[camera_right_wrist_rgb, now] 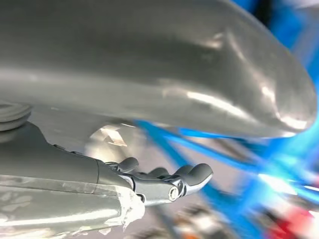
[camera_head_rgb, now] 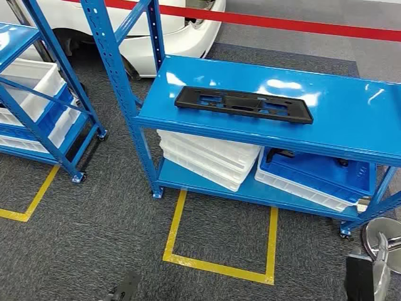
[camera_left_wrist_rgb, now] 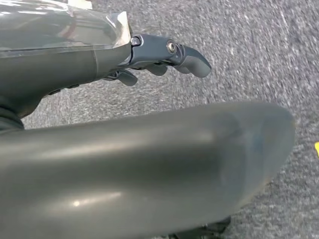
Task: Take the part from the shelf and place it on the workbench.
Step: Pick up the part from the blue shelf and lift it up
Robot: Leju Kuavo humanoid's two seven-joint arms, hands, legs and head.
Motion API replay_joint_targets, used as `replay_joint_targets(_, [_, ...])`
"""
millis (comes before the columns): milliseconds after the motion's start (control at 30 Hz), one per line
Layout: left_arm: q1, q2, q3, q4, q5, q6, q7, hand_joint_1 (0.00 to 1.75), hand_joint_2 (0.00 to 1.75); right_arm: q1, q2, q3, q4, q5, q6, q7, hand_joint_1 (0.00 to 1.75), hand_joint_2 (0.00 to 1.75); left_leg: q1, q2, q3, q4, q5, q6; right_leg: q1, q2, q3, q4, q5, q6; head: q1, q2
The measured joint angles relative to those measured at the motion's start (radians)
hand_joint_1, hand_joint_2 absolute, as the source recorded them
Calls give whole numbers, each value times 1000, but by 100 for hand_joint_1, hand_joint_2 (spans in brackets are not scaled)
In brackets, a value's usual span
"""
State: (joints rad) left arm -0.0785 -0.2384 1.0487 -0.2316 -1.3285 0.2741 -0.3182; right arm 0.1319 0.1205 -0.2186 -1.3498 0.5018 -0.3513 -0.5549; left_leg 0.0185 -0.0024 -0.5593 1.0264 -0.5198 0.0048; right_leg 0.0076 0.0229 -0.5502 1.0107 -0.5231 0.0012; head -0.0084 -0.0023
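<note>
The long, flat black plastic part (camera_head_rgb: pixel 244 104), pierced with rectangular cut-outs, lies flat on the glossy top board of the low blue steel shelf (camera_head_rgb: pixel 349 119). It sits toward the left half of that board, its long side roughly parallel to the front edge and set back a little from it; bare blue surface runs along its front edge and stretches out to its right. Nothing touches it.

Under the top board, a tilted stack of white plastic trays (camera_head_rgb: pixel 208 158) leans on the lower board, and just beside it, to the right, a blue-lined shallow tray (camera_head_rgb: pixel 314 179) rests at a slant. A second blue rack (camera_head_rgb: pixel 33 106) with white bins stands well apart on the left, leaving a strip of grey carpet between the two frames. In front of the near shelf a yellow tape rectangle (camera_head_rgb: pixel 220 266) marks the carpet, its open side toward the shelf's feet. A red band (camera_head_rgb: pixel 302 25) crosses the floor behind, past the white body of a car (camera_head_rgb: pixel 180 34).

The left hand (camera_left_wrist_rgb: pixel 165 55) hangs over the grey carpet, fingers stretched out together and slightly curved, holding nothing. The right hand (camera_right_wrist_rgb: pixel 169 181) is likewise extended, fingers loosely apart and empty, with blurred blue shelf bars beyond it.
</note>
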Motion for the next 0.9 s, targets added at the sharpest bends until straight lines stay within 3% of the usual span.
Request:
replay_joint_targets(67, [-1, 0, 0, 0, -5, -2, 0, 0, 0, 4, 0, 38, -33, 7, 4, 0, 0, 0, 0, 0, 0, 0, 0, 0, 0, 0, 0, 0, 0, 0, 0, 0])
replay_joint_targets(233, [-6, 0, -8, 1, -27, -10, 0, 0, 0, 6, -16, 276, -131, 41, 18, 18, 0, 0, 0, 0, 0, 0, 0, 0, 0, 0, 0, 0, 0, 0, 0, 0])
replay_joint_targets(567, [-14, -1, -37, 5, -51, 14, 6, 0, 0, -31, -55, 698, -131, 42, 48, 44, 0, 0, -1, 0, 0, 0, 0, 0, 0, 0, 0, 0, 0, 0, 0, 0])
replay_joint_targets(733, [-15, -2, -42, 5, -44, 36, -3, 0, 0, -33, -74, 837, -124, 22, 2, 62, 0, 0, -1, 0, -1, 0, 0, 0, 0, 0, -1, 0, -1, 0, 0, 0])
replay_joint_targets(900, [-12, -2, -42, 7, -34, 22, -19, 0, 0, -45, -105, 907, -110, 16, -47, 74, 0, 0, -1, 0, 0, 0, 0, 0, 0, 0, 0, 0, -1, 0, 0, 0])
